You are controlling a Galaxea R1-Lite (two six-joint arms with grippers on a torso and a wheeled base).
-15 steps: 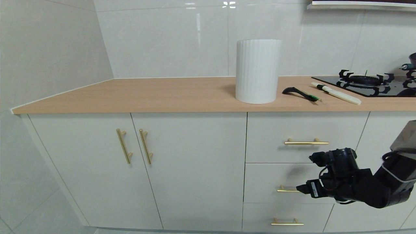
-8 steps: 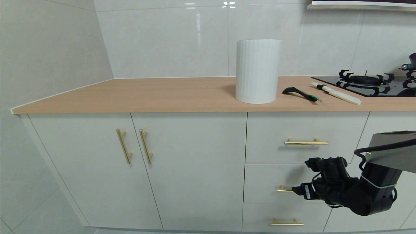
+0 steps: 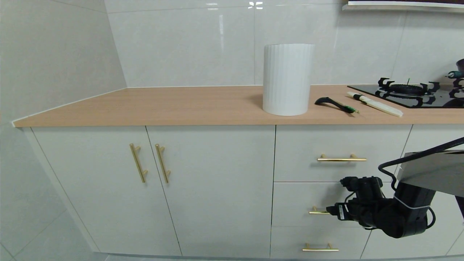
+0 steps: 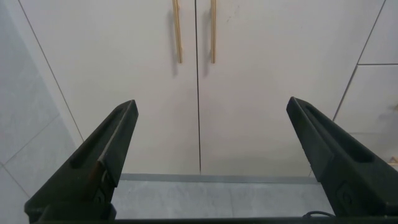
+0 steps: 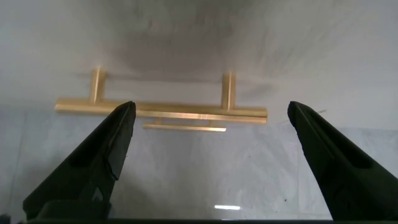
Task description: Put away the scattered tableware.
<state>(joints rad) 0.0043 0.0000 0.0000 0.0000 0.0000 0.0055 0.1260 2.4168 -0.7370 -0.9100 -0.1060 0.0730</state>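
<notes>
The right gripper (image 3: 332, 210) hangs with jaws apart just before the middle drawer's handle (image 5: 161, 112). The left gripper (image 4: 211, 102), also spread, faces the cabinet doors (image 4: 261, 81). A black utensil (image 3: 333, 103) and a knife (image 3: 375, 104) lie on the counter (image 3: 181, 105), just right of the white holder (image 3: 287, 79).

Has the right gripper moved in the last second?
Yes. The right gripper shifted slightly left, closing on the middle drawer handle, and its wrist dropped lower.

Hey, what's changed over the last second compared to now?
The right gripper edged slightly left toward the middle drawer handle, its arm swinging round behind it; open, gripping nothing. The white container, black utensil and knife on the counter stayed put.
</notes>
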